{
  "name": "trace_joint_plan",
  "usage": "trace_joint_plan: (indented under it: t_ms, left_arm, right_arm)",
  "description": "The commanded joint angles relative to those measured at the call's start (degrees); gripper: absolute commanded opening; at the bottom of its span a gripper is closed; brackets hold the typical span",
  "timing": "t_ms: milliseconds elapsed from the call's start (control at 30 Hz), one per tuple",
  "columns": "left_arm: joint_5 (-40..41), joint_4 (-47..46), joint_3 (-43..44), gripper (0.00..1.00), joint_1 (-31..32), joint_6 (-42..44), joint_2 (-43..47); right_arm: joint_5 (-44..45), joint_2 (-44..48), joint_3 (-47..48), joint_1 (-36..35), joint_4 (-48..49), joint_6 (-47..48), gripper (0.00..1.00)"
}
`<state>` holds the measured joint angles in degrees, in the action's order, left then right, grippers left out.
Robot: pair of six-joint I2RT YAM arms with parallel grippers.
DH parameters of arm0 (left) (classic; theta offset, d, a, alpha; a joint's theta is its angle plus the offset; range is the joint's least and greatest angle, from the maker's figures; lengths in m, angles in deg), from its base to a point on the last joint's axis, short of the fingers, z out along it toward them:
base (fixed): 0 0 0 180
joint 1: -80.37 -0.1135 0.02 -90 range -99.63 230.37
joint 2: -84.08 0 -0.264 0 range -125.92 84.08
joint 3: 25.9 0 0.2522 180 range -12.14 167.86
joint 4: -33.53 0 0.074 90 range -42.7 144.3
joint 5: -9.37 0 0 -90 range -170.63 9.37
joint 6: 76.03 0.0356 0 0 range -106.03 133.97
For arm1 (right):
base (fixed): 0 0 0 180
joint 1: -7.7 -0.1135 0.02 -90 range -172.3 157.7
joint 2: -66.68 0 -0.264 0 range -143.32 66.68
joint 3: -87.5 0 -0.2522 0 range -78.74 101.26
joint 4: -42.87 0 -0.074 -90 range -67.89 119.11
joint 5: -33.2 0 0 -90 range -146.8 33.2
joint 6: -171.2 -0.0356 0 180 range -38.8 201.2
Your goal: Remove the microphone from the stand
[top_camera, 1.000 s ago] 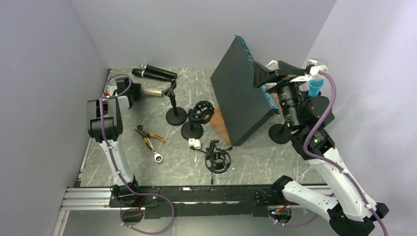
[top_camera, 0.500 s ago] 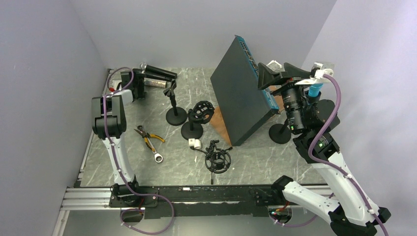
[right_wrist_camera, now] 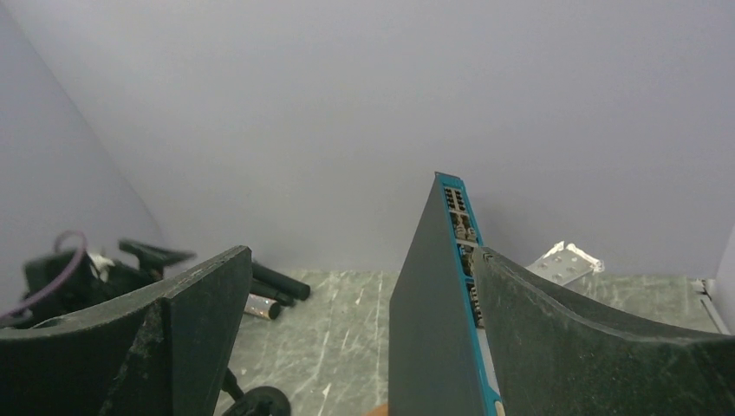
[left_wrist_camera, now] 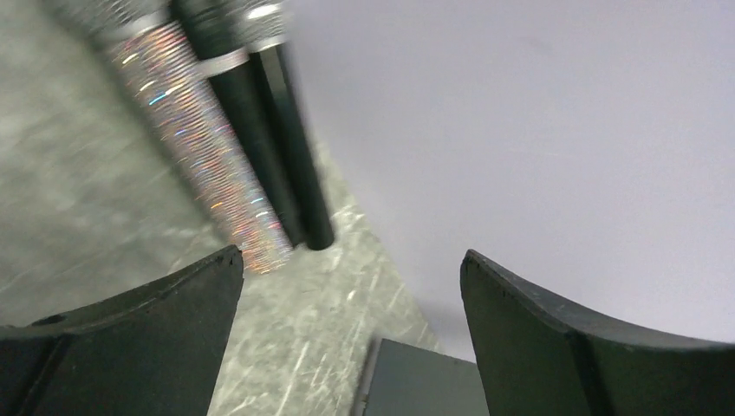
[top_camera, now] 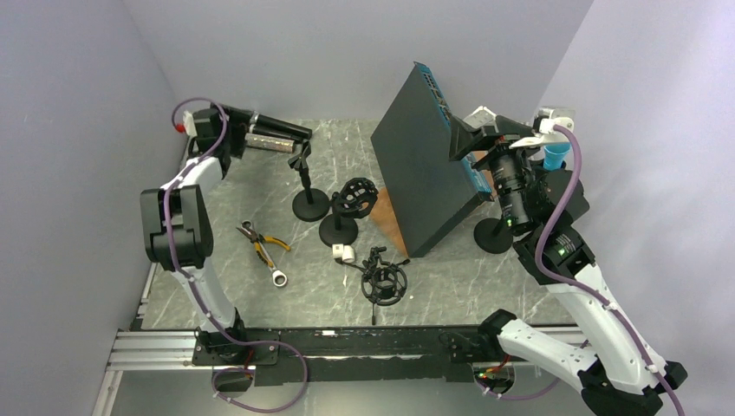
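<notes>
A blue microphone (top_camera: 553, 156) sits in a stand just right of the dark board (top_camera: 425, 165), close to the side wall. The grey marbled table (top_camera: 303, 286) is boxed in by pale lilac walls (top_camera: 78, 130). Far left of the board, three microphones (top_camera: 276, 132) lie side by side on the table, one of them glittery, just ahead of the spread left pincer (left_wrist_camera: 351, 260). A clip stand (top_camera: 308, 186) stands between them and the board. The right pincer (right_wrist_camera: 360, 260) hangs spread by the board's upper right edge
</notes>
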<state>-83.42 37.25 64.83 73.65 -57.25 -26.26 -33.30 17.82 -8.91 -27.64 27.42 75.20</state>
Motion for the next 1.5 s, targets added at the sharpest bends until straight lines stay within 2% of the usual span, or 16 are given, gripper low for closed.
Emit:
trace_joint_plan:
  t_ms: [0, 133, 233, 333, 500, 567, 667, 800, 933, 1133, 1233, 1333, 1467]
  left_arm:
    - [-8.2, -4.9, 8.1, 0.96, 0.3, 15.0, 6.8]
    - [-16.1, -4.2, 12.4, 0.95, 3.1, 22.5, 10.4]
    - [-17.9, -5.2, 9.4, 0.96, 8.3, 29.9, 17.1]
    - [-17.5, -1.5, 8.4, 0.96, 13.2, 37.0, 23.0]
    - [-22.4, 0.6, 6.5, 0.97, 17.1, 41.7, 30.9]
    - [-22.7, 3.1, 5.6, 0.96, 18.8, 45.6, 34.0]
    - [-22.9, 6.4, 3.8, 0.97, 21.8, 52.5, 37.8]
    - [-21.6, 7.8, 0.4, 0.99, 25.7, 59.9, 42.4]
    - [-17.6, 6.9, -4.2, 0.99, 29.6, 65.1, 46.4]
    - [-7.8, 10.8, -6.6, 0.99, 41.5, 81.1, 49.2]
    - [-6.5, 5.6, -11.4, 1.00, 45.6, 85.5, 52.4]
    - [-6.1, 4.2, -13.5, 0.99, 48.3, 89.7, 53.5]
    - [-1.7, 2.7, -15.4, 1.00, 52.3, 92.8, 54.0]
  right_arm:
    - [-0.9, -1.1, 3.8, 0.1, -2.3, -0.5, 1.00]
    - [-1.1, -2.3, 5.0, 0.0, -4.5, -1.8, 1.00]
    - [-2.0, -2.9, 4.1, 0.1, -6.0, -2.6, 1.00]
    - [-2.4, -4.0, 4.4, 0.1, -9.5, -3.3, 1.00]
    - [-2.9, -8.0, 8.7, 0.1, -18.5, -1.7, 1.00]
    - [-1.3, -10.1, 11.5, 0.1, -22.6, 0.3, 1.00]
    - [6.2, -12.9, 15.2, 0.1, -27.6, 2.2, 1.00]
    - [17.3, -16.2, 17.6, 0.4, -30.4, 6.2, 1.00]
    - [28.7, -19.0, 20.0, 3.7, -31.9, 10.2, 1.00]
    - [33.9, -21.2, 20.9, 12.9, -27.8, 13.9, 1.00]
    - [36.6, -22.5, 22.4, 15.6, -28.1, 15.6, 1.00]
    - [38.6, -21.2, 21.5, 16.5, -25.8, 18.0, 1.00]
    - [40.7, -18.6, 18.6, 17.6, -21.5, 20.9, 1.00]
